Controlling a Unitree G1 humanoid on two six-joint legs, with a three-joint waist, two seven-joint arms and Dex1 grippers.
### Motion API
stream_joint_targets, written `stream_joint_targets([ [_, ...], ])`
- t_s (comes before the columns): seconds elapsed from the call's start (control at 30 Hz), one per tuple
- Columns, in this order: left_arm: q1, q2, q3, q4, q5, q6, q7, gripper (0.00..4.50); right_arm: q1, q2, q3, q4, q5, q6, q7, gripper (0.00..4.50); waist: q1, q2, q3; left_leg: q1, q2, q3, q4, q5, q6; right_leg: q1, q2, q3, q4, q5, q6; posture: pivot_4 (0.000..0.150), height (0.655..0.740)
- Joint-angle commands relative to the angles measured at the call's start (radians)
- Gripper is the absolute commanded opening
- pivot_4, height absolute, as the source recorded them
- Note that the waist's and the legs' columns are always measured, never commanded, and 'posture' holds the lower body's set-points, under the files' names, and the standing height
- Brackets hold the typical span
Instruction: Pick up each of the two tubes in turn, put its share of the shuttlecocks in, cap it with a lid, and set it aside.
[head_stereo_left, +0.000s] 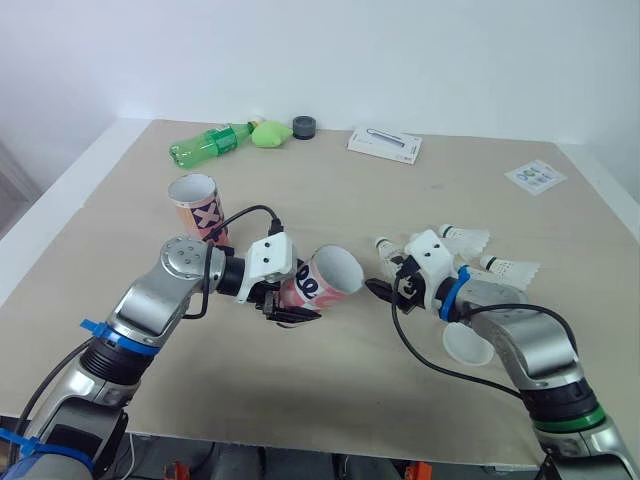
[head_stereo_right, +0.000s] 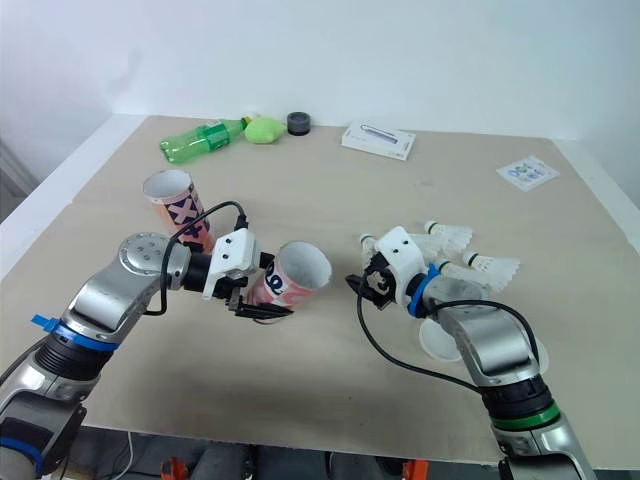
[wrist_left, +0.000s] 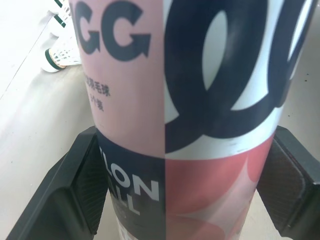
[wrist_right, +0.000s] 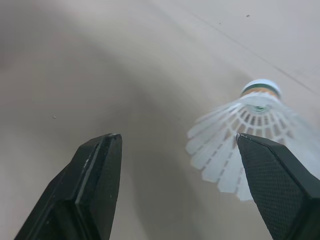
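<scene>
1. Pink tube (head_stereo_left: 320, 283): a smooth cardboard cylinder printed in pink, white and dark blue lettering. It is sitting tipped on its side near the front middle of the counter (head_stereo_left: 330, 200), with its open round mouth facing the right tool (head_stereo_left: 385, 292). Whether it is touching the counter is hard to make out.

2. Left tool (head_stereo_left: 287, 310): it is clamping the pink tube around its body, with 1 black, finely ribbed finger (wrist_left: 82, 185) pressing on each side. Its fingertips are visible in the left wrist view.

3. Second tube (head_stereo_left: 196, 205): the same build, with an X-patterned print. It is standing upright and open behind the left arm.

4. Right tool: its 2 black textured fingers (wrist_right: 100, 175) are standing apart and gripping nothing.

5. Shuttlecocks: 1 white shuttlecock (wrist_right: 245, 135) with a netted plastic skirt and a green-banded tip is lying just beyond the right tool. 2 more (head_stereo_left: 465, 238) are lying beside the right wrist.

6. White lid (head_stereo_left: 467, 343): a round, shallow lid lying flat and partly hidden under the right arm.

7. Far edge of the counter:
   - a green plastic bottle (head_stereo_left: 210, 143), lying on its side
   - a light-green lump (head_stereo_left: 268, 133), too small to identify
   - a dark round cap (head_stereo_left: 304, 126)
   - a flat white box (head_stereo_left: 385, 144)
   - a printed card (head_stereo_left: 535, 176)
</scene>
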Motion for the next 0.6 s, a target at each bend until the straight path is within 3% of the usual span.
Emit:
stream_joint_targets([
  [0.03,0.024,0.008,-0.015,0.012,0.023,0.019,0.018,3.73,-0.07,0.043,0.017,0.093,-0.055,-0.057,-0.021,3.43,-0.002,0.0,0.0,0.0,0.0,0.0,0.0,0.0,0.0,0.0,0.0,0.0,0.0,0.0,0.0,0.15,0.7294],
  [0.23,0.034,0.012,-0.011,-0.009,0.019,0.032,0.022,3.73,-0.114,0.082,0.027,0.178,-0.105,-0.101,-0.042,1.23,-0.007,0.0,0.0,0.0,0.0,0.0,0.0,0.0,0.0,0.0,0.0,0.0,0.0,0.001,0.0,0.15,0.7294],
  [0.27,0.035,0.012,-0.011,-0.012,0.018,0.034,0.023,3.73,-0.116,0.083,0.028,0.182,-0.112,-0.11,-0.037,0.47,-0.007,0.0,0.0,0.0,0.0,0.0,0.0,0.0,0.0,0.0,0.0,0.0,0.0,0.001,0.0,0.15,0.7294],
  [0.33,0.034,0.011,-0.01,-0.017,0.016,0.04,0.026,3.73,-0.116,0.088,0.029,0.177,-0.114,-0.12,-0.025,0.13,-0.007,0.0,0.0,-0.001,0.0,0.0,0.0,0.0,0.0,0.0,0.0,0.0,0.0,0.001,0.001,0.15,0.7294],
  [0.6,0.032,0.018,-0.01,-0.016,0.014,0.045,0.02,3.73,-0.097,0.079,-0.013,0.111,-0.126,-0.189,-0.01,0.13,-0.008,0.0,0.0,-0.001,0.0,0.0,0.0,0.0,0.0,0.0,0.0,0.0,0.0,0.001,0.001,0.15,0.7294],
])
